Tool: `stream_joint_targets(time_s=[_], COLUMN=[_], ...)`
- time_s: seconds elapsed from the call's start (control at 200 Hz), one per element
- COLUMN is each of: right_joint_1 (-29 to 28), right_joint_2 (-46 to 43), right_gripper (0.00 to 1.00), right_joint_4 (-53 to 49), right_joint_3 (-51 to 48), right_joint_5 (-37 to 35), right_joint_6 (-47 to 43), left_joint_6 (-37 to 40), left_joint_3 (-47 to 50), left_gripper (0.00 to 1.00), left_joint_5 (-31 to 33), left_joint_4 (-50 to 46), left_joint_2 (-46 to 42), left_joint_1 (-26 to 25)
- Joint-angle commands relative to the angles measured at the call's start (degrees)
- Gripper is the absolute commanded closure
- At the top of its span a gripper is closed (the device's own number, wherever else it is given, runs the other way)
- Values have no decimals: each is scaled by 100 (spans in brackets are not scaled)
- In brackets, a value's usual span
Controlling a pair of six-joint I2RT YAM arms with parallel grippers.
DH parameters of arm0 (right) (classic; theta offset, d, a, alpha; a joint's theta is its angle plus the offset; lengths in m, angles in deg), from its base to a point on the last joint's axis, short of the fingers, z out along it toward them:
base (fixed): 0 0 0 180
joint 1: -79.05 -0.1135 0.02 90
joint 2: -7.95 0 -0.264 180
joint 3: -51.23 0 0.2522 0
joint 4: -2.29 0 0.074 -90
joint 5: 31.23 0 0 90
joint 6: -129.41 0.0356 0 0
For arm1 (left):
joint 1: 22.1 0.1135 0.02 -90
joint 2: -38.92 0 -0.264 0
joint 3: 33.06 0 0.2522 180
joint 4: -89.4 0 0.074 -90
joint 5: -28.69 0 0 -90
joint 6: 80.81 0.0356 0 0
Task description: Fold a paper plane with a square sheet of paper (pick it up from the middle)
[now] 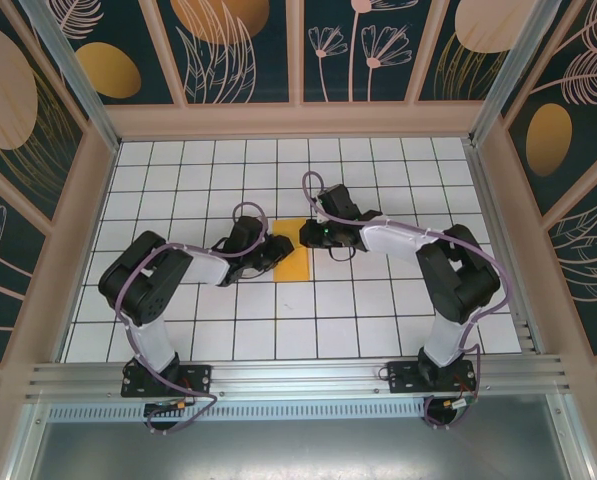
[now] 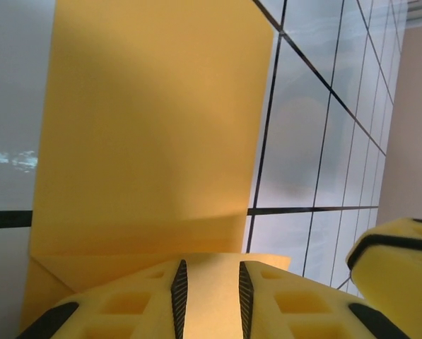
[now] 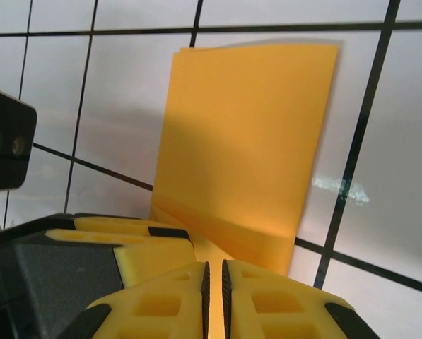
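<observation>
The square sheet of paper (image 1: 294, 264) lies mid-table, orange-yellow and folded into a tall rectangle about one tile wide; a paper plane is out of view. Both grippers meet over its middle. My left gripper (image 1: 277, 249) comes in from the left. In the left wrist view its jaws (image 2: 209, 300) stand apart over the paper (image 2: 154, 127), which bends up towards them. My right gripper (image 1: 309, 236) comes from the right. Its jaws (image 3: 215, 300) are nearly together on a raised strip of the paper (image 3: 246, 127). The left gripper's fingers (image 3: 126, 244) sit right beside them.
White tiled table (image 1: 378, 300) with dark grid lines, fenced by beige rails and patterned walls (image 1: 68, 250). The two arms arch inward from their bases at the near edge. A metal rail (image 1: 298, 375) runs along the front.
</observation>
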Motion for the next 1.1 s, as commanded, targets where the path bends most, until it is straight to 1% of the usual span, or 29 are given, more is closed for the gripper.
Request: stream_joint_targets(time_s=[0.0,0.2,0.45,0.59,0.66,0.726,0.871,1.096], right_joint_1=[-55,-44,-26,3,9,26,78,135], right_joint_2=[-39,288,691,789,789,780,783,761], right_gripper=[83,87,90,90,90,90,90,90], right_joint_4=[-3,-1,72,80,112,139,235,302], right_joint_3=[-168,-122,19,-19,-73,-110,-188,-289], right_joint_5=[146,156,156,109,108,117,188,265], right_joint_6=[56,94,148,211,234,259,331,401], left_joint_6=[79,91,45,-45,-74,-78,-82,-58], left_joint_3=[-145,-170,-16,252,363,408,359,229], left_gripper=[72,76,74,68,65,60,51,42], left_joint_5=[106,108,166,356,421,420,366,339], left_joint_4=[-248,-277,-277,-327,-362,-361,-341,-445], left_joint_2=[132,136,-250,-569,-574,-576,-520,-443], left_joint_1=[-32,-26,-24,-30,-23,-24,-31,-29])
